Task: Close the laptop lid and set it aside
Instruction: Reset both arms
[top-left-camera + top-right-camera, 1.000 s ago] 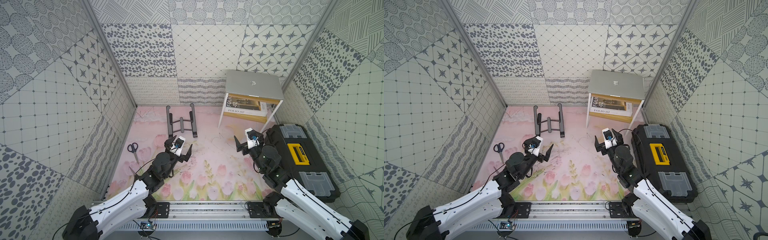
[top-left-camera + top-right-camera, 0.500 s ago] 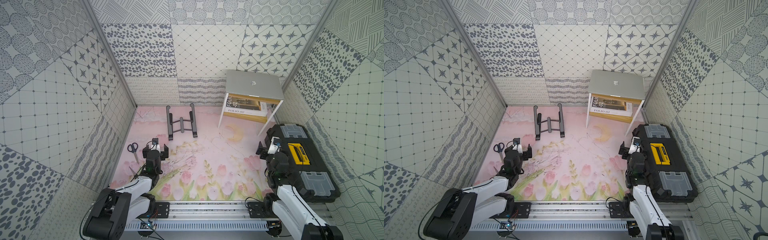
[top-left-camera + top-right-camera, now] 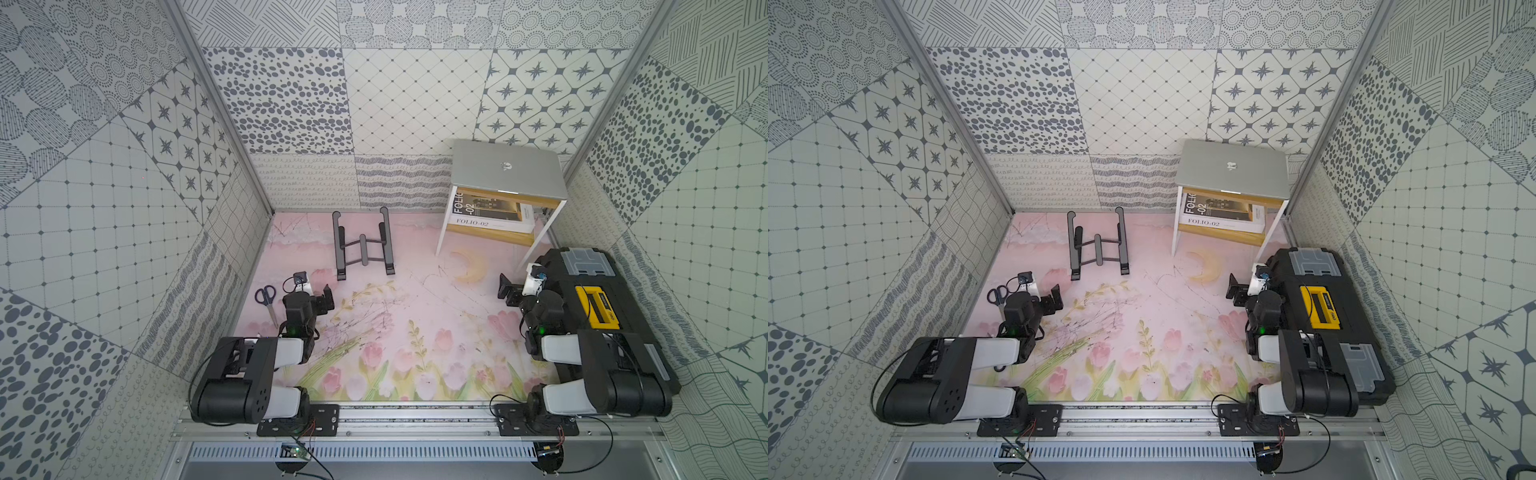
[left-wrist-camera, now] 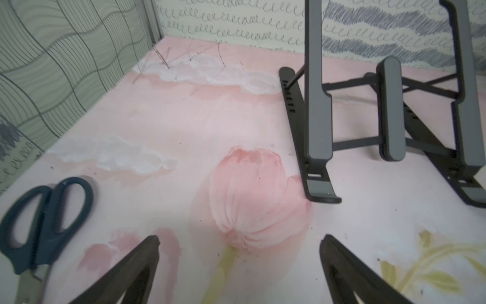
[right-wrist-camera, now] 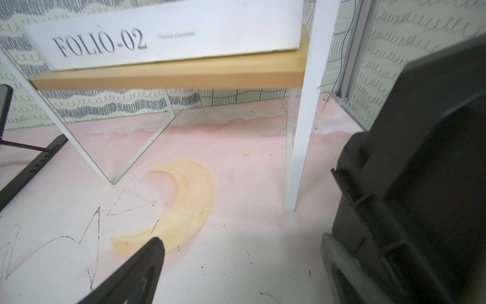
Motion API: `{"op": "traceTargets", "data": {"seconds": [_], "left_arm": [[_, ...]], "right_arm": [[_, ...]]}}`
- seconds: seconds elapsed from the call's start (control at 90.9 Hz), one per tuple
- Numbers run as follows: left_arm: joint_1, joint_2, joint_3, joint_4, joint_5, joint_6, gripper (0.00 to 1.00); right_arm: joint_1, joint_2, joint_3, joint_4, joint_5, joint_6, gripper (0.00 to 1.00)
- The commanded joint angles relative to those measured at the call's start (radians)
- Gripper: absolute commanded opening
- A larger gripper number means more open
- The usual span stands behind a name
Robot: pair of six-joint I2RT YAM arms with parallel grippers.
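Laptop (image 3: pixel 509 168), thin silver-grey metal, closed atop white-legged table (image 3: pixel 446 224); left gripper (image 4: pixel 240 244) and right gripper (image 5: pixel 242 242) both released, empty.

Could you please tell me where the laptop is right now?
In both top views the laptop lies closed on the white table in the back right corner, above the FOLIO-02 book, beyond the black toolbox.

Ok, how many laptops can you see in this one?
1. The laptop lies closed, logo up, on top of the small white table in the back right corner. The black stand holds nothing, and none seems hidden elsewhere.
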Motion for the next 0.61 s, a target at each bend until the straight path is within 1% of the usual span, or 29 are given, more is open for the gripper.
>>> {"op": "traceTargets", "data": {"seconds": [0.0, 0.044, 0.088, 0.11, 0.154, 0.187, 0.253, 0.275, 0.308, 0.341, 0.374, 0.429, 0.594], "left_arm": [[0.023, 0.083, -0.007, 0.258, 0.183, -0.062, 0.99], [0.023, 0.100, 0.004, 0.248, 0.194, -0.063, 0.99], [0.024, 0.136, 0.022, 0.256, 0.210, -0.051, 0.99], [0.023, 0.144, 0.032, 0.263, 0.229, -0.041, 0.99], [0.023, 0.116, 0.061, 0.187, 0.235, -0.043, 0.99], [0.023, 0.111, 0.081, 0.110, 0.236, -0.045, 0.99], [0.016, 0.130, 0.107, 0.099, 0.256, -0.017, 0.99], [0.009, 0.123, 0.123, 0.061, 0.249, -0.018, 0.99], [-0.001, 0.121, 0.141, 0.008, 0.221, -0.016, 0.99], [-0.016, 0.132, 0.146, 0.014, 0.184, 0.002, 0.99], [-0.030, 0.132, 0.149, 0.018, 0.164, 0.012, 0.99], [-0.040, 0.127, 0.155, -0.008, 0.153, 0.015, 0.99], [-0.046, 0.131, 0.167, -0.019, 0.175, 0.038, 0.99]], "right_arm": [[-0.005, 0.123, -0.008, 0.248, -0.073, 0.024, 0.97], [-0.006, 0.151, -0.017, 0.325, -0.077, 0.031, 0.97], [-0.006, 0.128, -0.020, 0.295, -0.050, 0.037, 0.97], [-0.007, 0.117, -0.011, 0.267, -0.031, 0.044, 0.97], [-0.004, 0.101, 0.017, 0.175, 0.004, 0.053, 0.97], [0.002, 0.096, 0.043, 0.117, -0.004, 0.042, 0.97], [0.021, 0.089, 0.110, -0.009, -0.029, 0.006, 0.97], [0.032, 0.087, 0.132, -0.044, -0.027, -0.005, 0.97], [0.059, 0.086, 0.153, -0.090, 0.015, -0.019, 0.97], [0.073, 0.085, 0.165, -0.115, 0.055, -0.031, 0.97], [0.084, 0.085, 0.169, -0.121, 0.075, -0.040, 0.97], [0.085, 0.086, 0.178, -0.135, 0.061, -0.051, 0.97], [0.088, 0.086, 0.179, -0.137, 0.055, -0.052, 0.97]]}}
